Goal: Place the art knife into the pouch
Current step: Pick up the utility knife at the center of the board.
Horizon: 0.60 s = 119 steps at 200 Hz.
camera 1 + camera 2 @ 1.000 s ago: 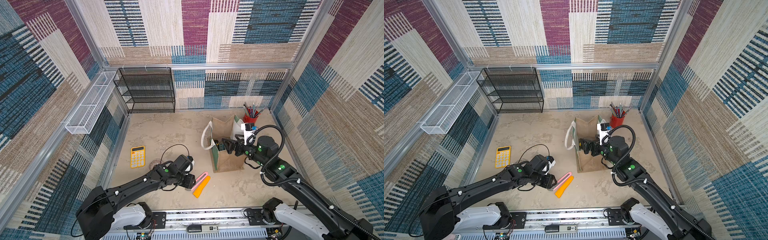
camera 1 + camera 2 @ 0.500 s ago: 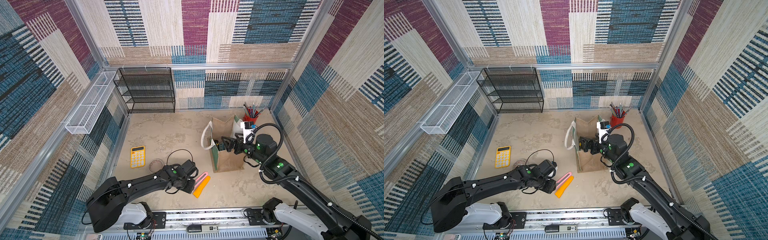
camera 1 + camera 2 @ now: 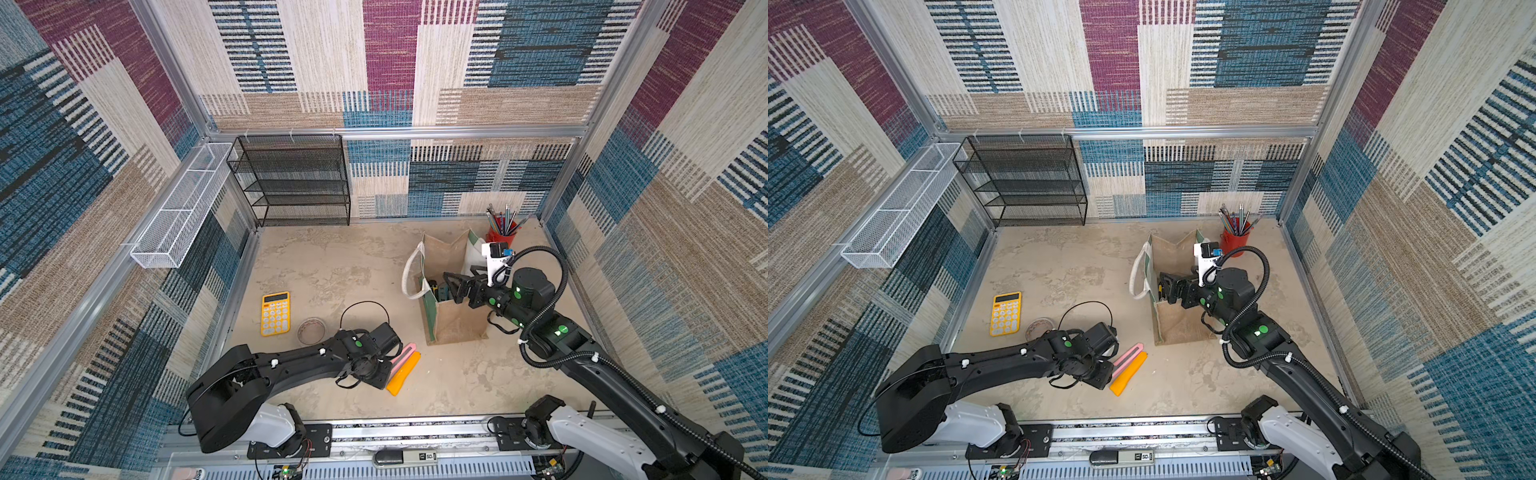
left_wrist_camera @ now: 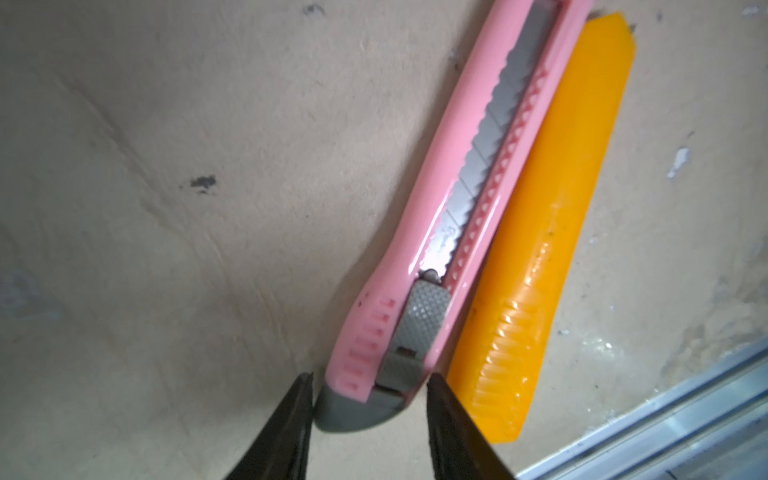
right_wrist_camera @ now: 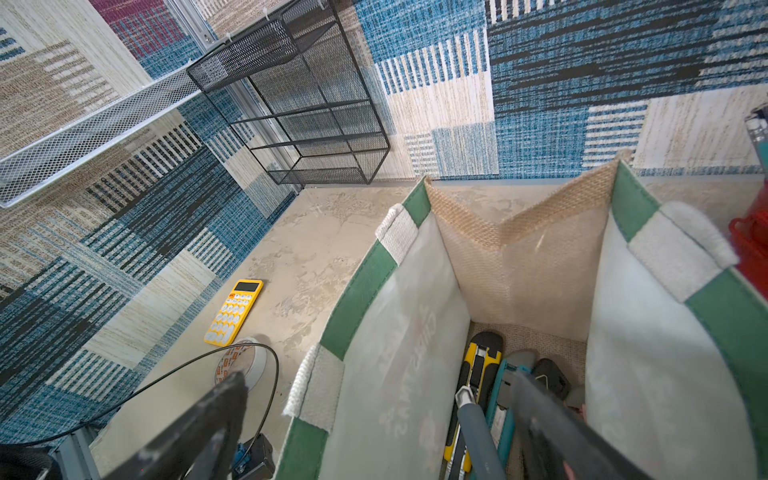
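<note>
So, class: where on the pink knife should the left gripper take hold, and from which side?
Grip the pink knife across its grey butt end, coming from above. It lies flat, and the orange knife lies close along one side, so a finger fits most easily at that end, where the left gripper already straddles it.

Both arms are matte black with white base housings, small white cable ties and round green dot markings at the joints. A ribbed black cable (image 3: 548,291) loops over the right arm, whose wrist carries a white camera mount (image 3: 492,259).
</note>
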{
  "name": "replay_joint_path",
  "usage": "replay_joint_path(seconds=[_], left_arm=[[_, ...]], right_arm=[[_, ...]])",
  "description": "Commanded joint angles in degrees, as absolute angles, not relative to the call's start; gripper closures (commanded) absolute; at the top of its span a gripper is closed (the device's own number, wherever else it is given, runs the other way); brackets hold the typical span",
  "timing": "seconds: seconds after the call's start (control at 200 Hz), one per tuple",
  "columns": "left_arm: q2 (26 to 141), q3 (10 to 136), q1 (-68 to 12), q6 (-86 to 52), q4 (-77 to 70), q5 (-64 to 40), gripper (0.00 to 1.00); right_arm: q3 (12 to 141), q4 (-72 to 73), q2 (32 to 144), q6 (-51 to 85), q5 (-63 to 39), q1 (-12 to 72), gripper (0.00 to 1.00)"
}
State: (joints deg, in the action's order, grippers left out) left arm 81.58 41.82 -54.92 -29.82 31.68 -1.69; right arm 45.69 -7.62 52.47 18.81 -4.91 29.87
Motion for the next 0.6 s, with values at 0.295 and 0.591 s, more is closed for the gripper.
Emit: replay_joint_path(seconds=[0.295, 0.591], left_arm=[[86.1, 42.7, -55.0, -30.9, 28.7, -1.8, 0.5], [90.6, 43.5, -55.1, -31.3, 28.0, -2.5, 0.7]], right_arm=[[45.8, -7.3, 51.9, 18.8, -3.8, 29.9, 0.0], [45.7, -7.1, 51.8, 18.4, -3.6, 29.9, 0.0]])
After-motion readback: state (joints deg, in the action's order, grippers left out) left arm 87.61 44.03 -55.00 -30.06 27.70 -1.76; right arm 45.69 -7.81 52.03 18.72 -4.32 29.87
